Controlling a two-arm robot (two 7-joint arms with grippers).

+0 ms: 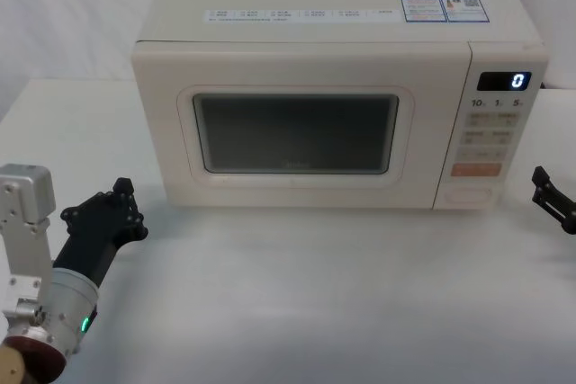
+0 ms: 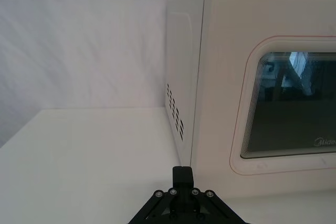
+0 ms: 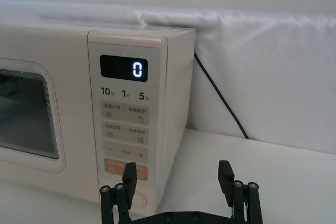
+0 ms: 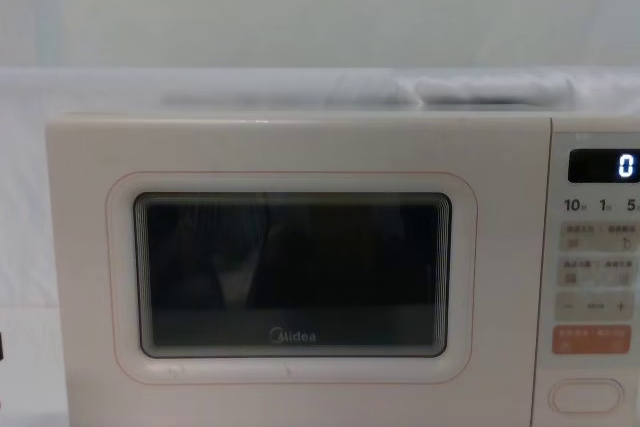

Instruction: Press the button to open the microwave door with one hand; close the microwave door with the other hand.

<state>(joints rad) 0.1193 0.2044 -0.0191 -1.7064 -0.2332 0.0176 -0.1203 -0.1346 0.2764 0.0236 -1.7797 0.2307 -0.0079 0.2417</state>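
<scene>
The cream microwave stands at the middle of the table with the microwave door (image 1: 297, 132) (image 4: 290, 277) (image 2: 226, 77) shut. Its dark window carries a grey Midea logo. The button (image 1: 474, 192) (image 4: 587, 395) (image 3: 140, 199), a wide cream pill, sits at the bottom of the control panel, under the orange key. My right gripper (image 1: 542, 188) (image 3: 177, 174) hovers open a short way to the right of the panel, low near the button, touching nothing. Off the microwave's front left corner, my left gripper (image 1: 126, 206) (image 2: 182, 174) is shut and empty, apart from the door.
The display (image 1: 504, 81) reads 0. A black power cord (image 3: 220, 98) runs down the white backdrop behind the microwave's right side. White table surface (image 1: 297, 294) spreads out in front of the microwave and on both sides of it.
</scene>
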